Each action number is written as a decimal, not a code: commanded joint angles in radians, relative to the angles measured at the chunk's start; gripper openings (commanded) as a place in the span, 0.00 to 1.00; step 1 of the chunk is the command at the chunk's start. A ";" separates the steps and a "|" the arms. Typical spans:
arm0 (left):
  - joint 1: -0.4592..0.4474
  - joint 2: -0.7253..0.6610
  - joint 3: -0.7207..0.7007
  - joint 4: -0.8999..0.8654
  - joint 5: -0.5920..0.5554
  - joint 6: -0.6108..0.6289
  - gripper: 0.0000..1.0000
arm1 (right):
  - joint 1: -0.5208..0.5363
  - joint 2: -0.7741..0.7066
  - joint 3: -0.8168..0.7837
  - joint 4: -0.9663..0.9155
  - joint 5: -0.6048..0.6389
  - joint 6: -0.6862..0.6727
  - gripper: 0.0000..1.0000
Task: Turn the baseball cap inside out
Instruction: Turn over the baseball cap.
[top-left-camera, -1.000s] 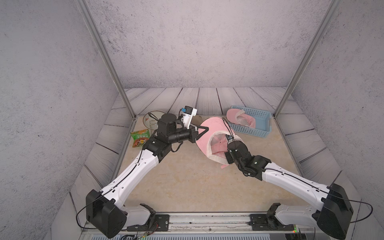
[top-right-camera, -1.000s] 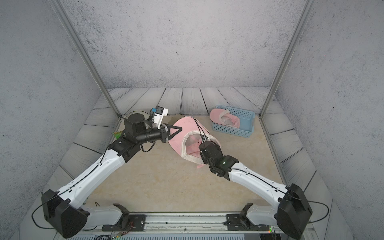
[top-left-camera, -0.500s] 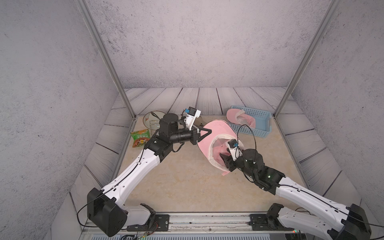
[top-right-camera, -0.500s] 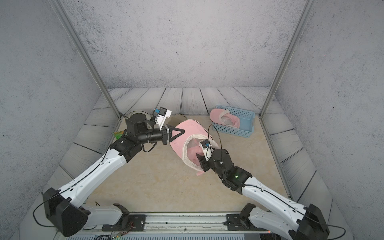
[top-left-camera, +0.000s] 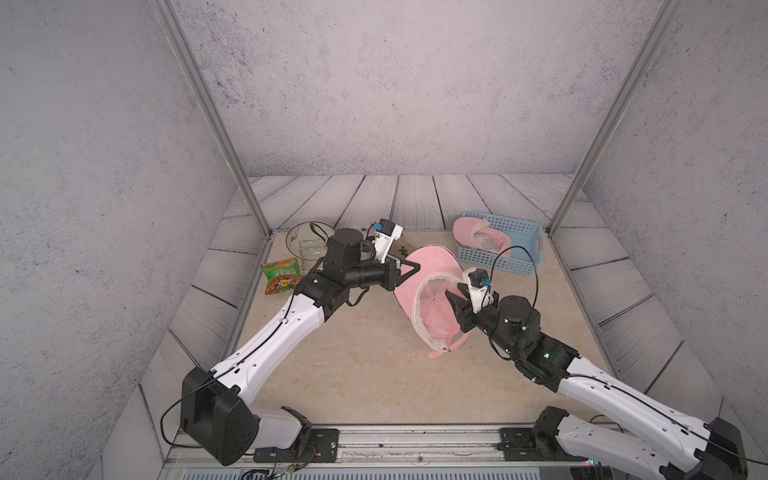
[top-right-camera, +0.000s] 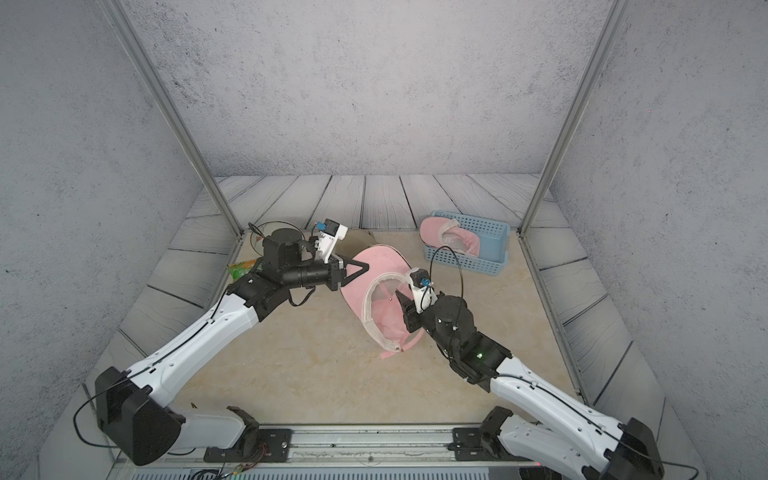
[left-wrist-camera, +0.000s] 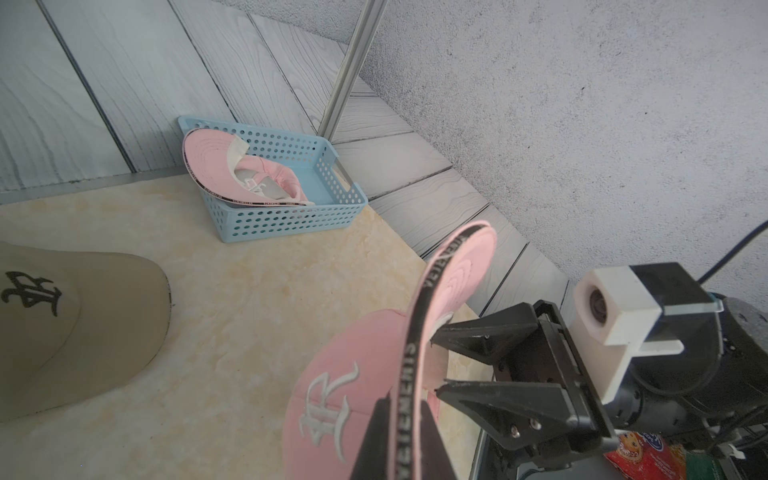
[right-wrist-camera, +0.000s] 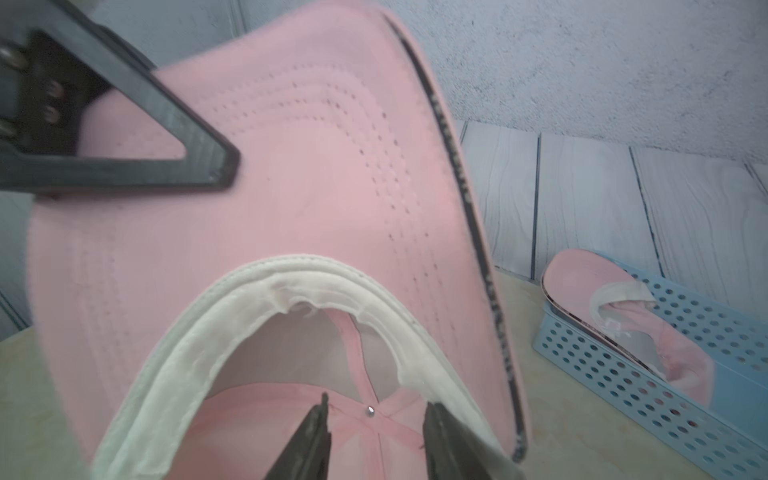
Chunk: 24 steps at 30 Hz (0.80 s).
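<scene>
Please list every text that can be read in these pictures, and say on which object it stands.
"VETEMENTS": on the black tape edging the pink cap brim.
White monogram on the pink cap, black monogram on the beige cap: ornate, not surely readable.
Tape on the second pink cap in the basket, snack packet print: too small.

Item count on the bench

Caps: 3. The centre pink cap (top-left-camera: 436, 262) is mid-frame, the second pink cap (top-left-camera: 473, 232) is upper right, and the beige cap (left-wrist-camera: 62, 328) shows in the left wrist view. Blue basket (top-left-camera: 515, 259): 1. Snack packet (top-left-camera: 281, 275): 1. Glass dish (top-left-camera: 303, 243): 1. End effectors: 2, namely the left end effector (top-left-camera: 415, 266) and the right end effector (top-left-camera: 454, 293).
</scene>
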 joint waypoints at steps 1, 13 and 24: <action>0.001 -0.029 -0.003 0.030 -0.051 -0.007 0.00 | -0.003 0.040 0.039 -0.130 0.141 -0.003 0.41; 0.001 -0.036 -0.016 0.058 -0.131 -0.087 0.00 | -0.003 0.162 0.091 -0.248 0.286 0.025 0.43; -0.003 -0.035 0.002 0.030 -0.319 0.182 0.00 | -0.007 0.035 0.173 -0.214 -0.134 0.088 0.68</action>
